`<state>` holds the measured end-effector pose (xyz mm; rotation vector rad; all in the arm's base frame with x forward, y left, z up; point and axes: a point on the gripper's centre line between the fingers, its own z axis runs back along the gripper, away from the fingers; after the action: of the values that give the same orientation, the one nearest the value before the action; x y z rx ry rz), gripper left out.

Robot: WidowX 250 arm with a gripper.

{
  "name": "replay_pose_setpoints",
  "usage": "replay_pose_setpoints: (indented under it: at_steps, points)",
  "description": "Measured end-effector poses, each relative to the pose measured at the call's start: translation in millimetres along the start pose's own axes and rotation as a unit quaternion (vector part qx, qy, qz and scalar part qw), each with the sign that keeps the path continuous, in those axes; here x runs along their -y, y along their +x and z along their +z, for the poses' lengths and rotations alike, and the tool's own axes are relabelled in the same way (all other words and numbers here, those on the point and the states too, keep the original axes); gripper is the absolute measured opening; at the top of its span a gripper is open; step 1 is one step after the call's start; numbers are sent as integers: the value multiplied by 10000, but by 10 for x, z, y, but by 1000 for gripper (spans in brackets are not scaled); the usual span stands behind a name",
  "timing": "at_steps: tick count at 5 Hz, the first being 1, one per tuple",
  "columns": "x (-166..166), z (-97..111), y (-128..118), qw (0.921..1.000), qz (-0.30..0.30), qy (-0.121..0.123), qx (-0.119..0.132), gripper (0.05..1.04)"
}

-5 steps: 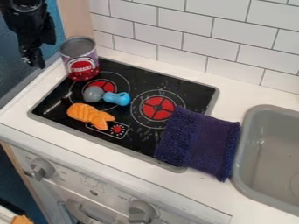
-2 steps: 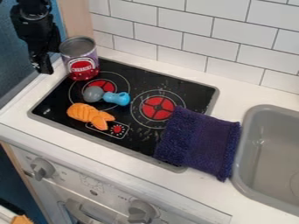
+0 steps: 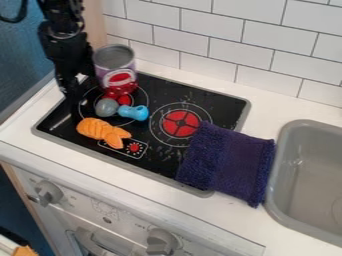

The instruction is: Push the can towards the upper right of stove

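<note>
camera view — gripper just left of the can — upright on stove.

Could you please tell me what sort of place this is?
Probably a toy kitchen: a black stove top with red burner rings, a grey sink basin beside it, and control knobs on the front below.

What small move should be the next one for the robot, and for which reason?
Probably a short push of the can to the right, along the back of the stove: the claw is at the can's left side, and the can stands near the upper left corner, not the upper right.
</note>
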<state>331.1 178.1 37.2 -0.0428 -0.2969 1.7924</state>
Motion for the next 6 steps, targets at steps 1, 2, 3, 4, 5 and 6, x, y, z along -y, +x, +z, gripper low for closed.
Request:
replay_pose_setpoints:
  at_steps: [1, 2, 3, 4, 5, 6]
  points:
    - [29, 29, -221, 9994, -294, -77, -141, 1000]
    - [99, 67, -413, 9982, -520, -154, -267, 1000]
    - [250, 151, -533, 9971, -578, -338, -352, 1000]
    - [281, 136, -720, 9953, -793, -343, -433, 1000]
    - [291, 170, -992, 9912, -1103, -387, -620, 1000]
    - [235, 181, -1254, 9860, -1432, -349, -777, 1000]
